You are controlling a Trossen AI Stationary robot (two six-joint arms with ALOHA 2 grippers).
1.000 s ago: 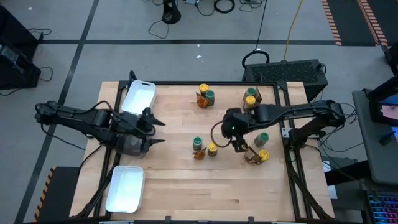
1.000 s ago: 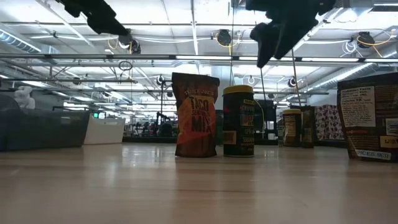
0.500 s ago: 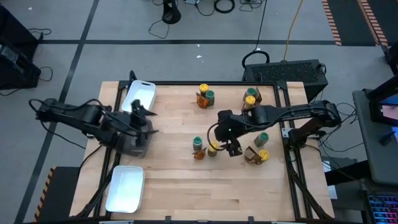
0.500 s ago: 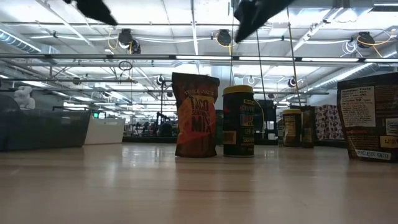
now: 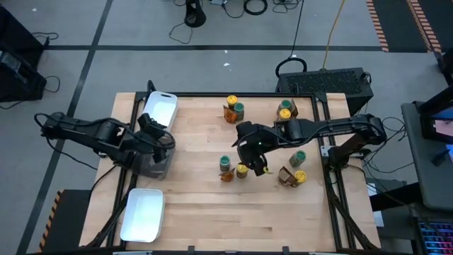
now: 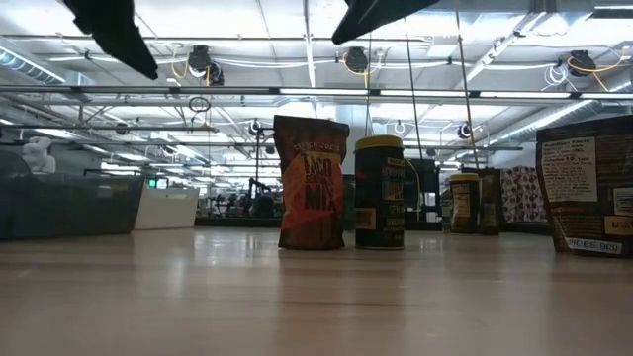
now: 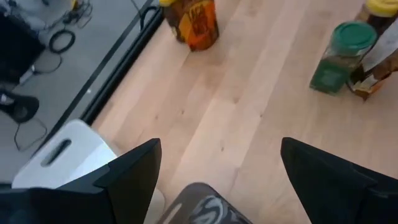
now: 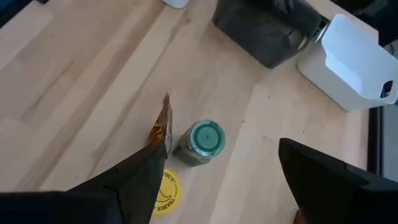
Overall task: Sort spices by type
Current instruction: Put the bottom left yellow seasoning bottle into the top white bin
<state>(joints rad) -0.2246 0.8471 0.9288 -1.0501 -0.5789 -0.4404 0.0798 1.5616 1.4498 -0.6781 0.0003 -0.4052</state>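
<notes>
The right end effector (image 5: pixel 249 150) is hanging over the middle of the counter (image 5: pixel 198 198), just at 1 o'clock of the centre cluster. Its two fingers are standing wide apart and are holding nothing. In the right wrist view a green-lidded jar (image 8: pixel 200 143), an orange packet (image 8: pixel 160 134) and a yellow lid (image 8: pixel 163 190) are lying between those fingers, so I judge it is lining up to pick one of them.

The left end effector (image 5: pixel 157 134) is moving at 9 o'clock of the counter, over the dark grey tray (image 5: pixel 152 166). Its fingers are also wide open and empty.

The spices are standing in four small mixed groups, which is why sorting is needed: the centre cluster (image 5: pixel 232 168), one group at 12 o'clock (image 5: pixel 233 109), one at 1 o'clock (image 5: pixel 286 110) and one at 4 o'clock (image 5: pixel 294 170). In each group jars and packets are touching or standing just beside one another, so a finger is likely pushing a neighbour when it is going down.

One white tray (image 5: pixel 157 110) is lying at 10 o'clock and another white tray (image 5: pixel 143 214) at 7 o'clock; nothing is showing inside them. In the low view a taco mix packet (image 6: pixel 311 184) and a yellow-lidded jar (image 6: pixel 380 192) are standing side by side and upright.
</notes>
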